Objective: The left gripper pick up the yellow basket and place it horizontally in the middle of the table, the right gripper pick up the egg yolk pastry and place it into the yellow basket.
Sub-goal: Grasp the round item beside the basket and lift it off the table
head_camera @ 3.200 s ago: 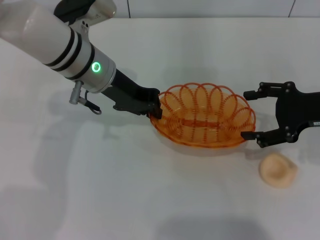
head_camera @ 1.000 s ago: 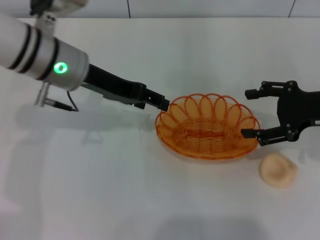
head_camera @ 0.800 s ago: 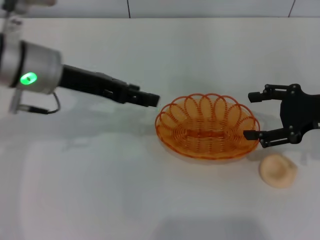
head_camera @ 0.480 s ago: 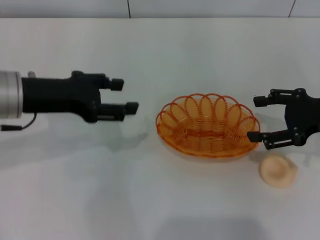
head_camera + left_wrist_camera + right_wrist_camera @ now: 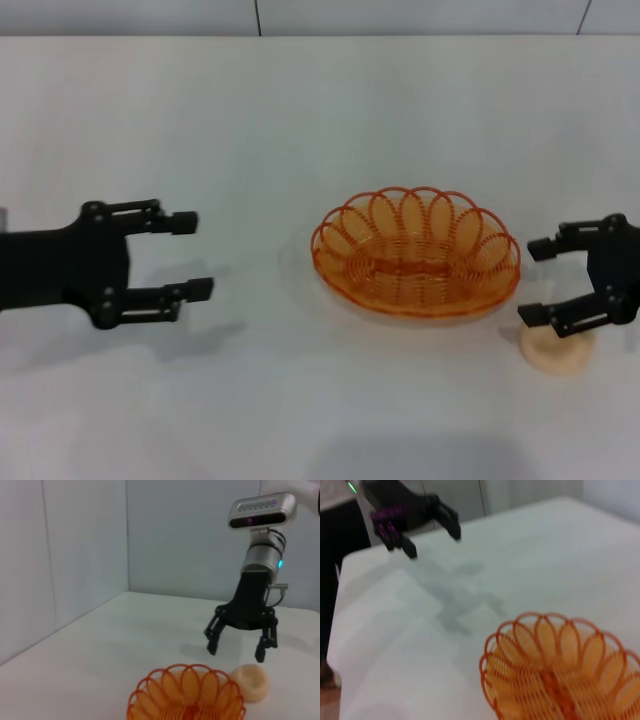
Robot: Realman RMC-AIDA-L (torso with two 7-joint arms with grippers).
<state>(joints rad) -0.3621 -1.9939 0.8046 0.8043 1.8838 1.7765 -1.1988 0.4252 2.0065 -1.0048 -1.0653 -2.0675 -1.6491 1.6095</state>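
The yellow basket (image 5: 415, 252) lies flat and lengthwise across the middle of the white table (image 5: 320, 110); it also shows in the left wrist view (image 5: 186, 694) and the right wrist view (image 5: 559, 670). It is empty. My left gripper (image 5: 192, 256) is open and empty, well to the left of the basket. My right gripper (image 5: 534, 281) is open at the basket's right end, just above the egg yolk pastry (image 5: 557, 350), whose top it partly covers. In the left wrist view the right gripper (image 5: 239, 647) hovers over the pastry (image 5: 249, 682).
A pale wall runs along the table's far edge (image 5: 320, 18). Bare tabletop lies between the left gripper and the basket, and in front of both.
My left gripper has let go of the basket and drawn back far to the left, now open. The basket has settled flat. My right gripper has shifted right and toward the pastry.
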